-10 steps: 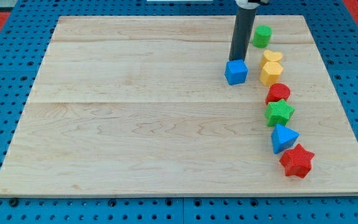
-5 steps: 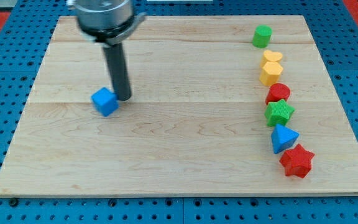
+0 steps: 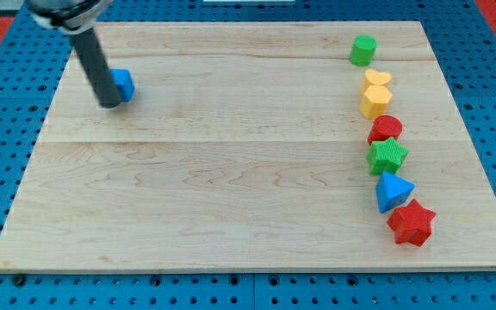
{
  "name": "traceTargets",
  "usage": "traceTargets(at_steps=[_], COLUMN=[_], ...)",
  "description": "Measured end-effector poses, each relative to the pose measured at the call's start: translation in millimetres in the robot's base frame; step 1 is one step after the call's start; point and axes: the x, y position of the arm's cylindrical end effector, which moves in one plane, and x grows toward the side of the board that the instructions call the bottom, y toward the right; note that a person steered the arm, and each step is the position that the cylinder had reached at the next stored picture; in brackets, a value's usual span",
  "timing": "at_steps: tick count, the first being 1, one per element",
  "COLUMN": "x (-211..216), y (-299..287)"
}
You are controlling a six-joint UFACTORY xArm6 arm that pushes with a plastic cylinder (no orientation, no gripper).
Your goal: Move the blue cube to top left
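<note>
Blue cube (image 3: 124, 83) is basically at the surface's (image 3: 231, 172) far left already — my tip (image 3: 110, 104) touching its near-left side. No claw here, just a rod — maybe one nudge farther left.

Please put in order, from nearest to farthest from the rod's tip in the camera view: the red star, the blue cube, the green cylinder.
1. blue cube: touching my tip, upper left of the board.
2. green cylinder: top right.
3. red star: bottom right.
</note>
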Motion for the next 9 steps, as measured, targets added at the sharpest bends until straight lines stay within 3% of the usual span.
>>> traceTargets(at_steps=[3, 5, 6, 7, 9], x=[-80.1, -51.9, -75.4, -84.9, -95.5], y=[31.9, 17.8, -15.2, -7.9, 91.3])
